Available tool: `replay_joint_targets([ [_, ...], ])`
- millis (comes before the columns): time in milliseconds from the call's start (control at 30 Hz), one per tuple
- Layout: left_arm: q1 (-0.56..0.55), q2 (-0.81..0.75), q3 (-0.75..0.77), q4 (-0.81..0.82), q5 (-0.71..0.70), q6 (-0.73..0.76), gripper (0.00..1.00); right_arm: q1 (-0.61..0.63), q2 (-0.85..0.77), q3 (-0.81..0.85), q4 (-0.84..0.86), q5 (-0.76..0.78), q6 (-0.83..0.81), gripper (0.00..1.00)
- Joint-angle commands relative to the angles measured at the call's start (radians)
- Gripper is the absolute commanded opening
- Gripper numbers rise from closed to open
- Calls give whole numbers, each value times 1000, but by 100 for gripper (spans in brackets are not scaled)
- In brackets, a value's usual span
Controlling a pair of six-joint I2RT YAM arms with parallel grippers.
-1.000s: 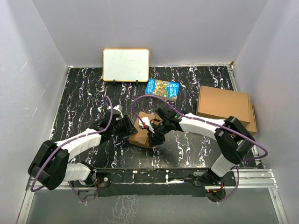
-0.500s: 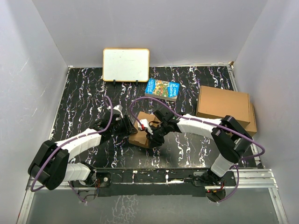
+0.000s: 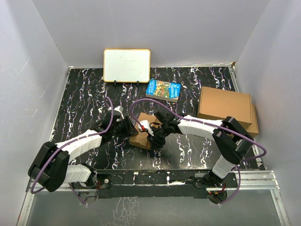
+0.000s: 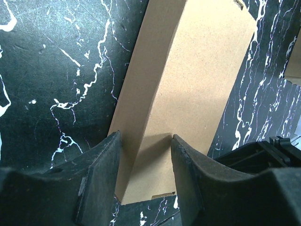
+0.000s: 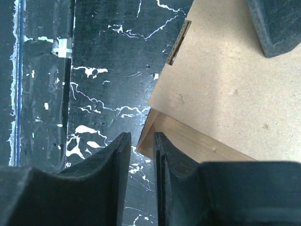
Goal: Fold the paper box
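The paper box (image 3: 140, 139) is lying flat in the middle of the black marbled table (image 3: 84, 103), a little toward the near side, with both your arms reaching in on it. Your left gripper (image 3: 133, 128) is in from the left and has the box by its left end. In the left wrist view its fingers (image 4: 101, 174) sit one on each side of the cardboard, pressed against it, with a long crease running away between them. So that one is pinching the box.

Your right gripper (image 3: 153, 140) is down at the box's near right corner. In the right wrist view its fingers (image 5: 115, 160) are almost together, with only a thin slot between them. The corner of a lower cardboard layer sits right at the mouth of that slot, and I cannot tell whether it is nipped or just touching.

At the far edge a whiteboard (image 3: 127, 65) stands upright, with a colourful book (image 3: 163, 89) lying just to its right. Two bigger brown boxes (image 3: 223, 104) are stacked at the right side, well apart from your work.
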State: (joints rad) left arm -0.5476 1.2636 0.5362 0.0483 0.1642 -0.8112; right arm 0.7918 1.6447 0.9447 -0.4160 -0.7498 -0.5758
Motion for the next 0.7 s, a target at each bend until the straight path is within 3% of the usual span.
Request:
replay_joint_targets([
  [0, -5, -30, -4, -34, -6, 15, 45, 5, -15, 30, 27, 16, -9, 33],
  [200, -5, -28, -2, -34, -6, 15, 45, 5, -33, 9, 36, 34, -15, 38],
  [467, -4, -21, 1, -28, -4, 15, 45, 11, -2, 0, 39, 26, -9, 28],
  [667, -4, -24, 1, -31, -4, 17, 45, 21, 8, -2, 41, 21, 0, 27],
])
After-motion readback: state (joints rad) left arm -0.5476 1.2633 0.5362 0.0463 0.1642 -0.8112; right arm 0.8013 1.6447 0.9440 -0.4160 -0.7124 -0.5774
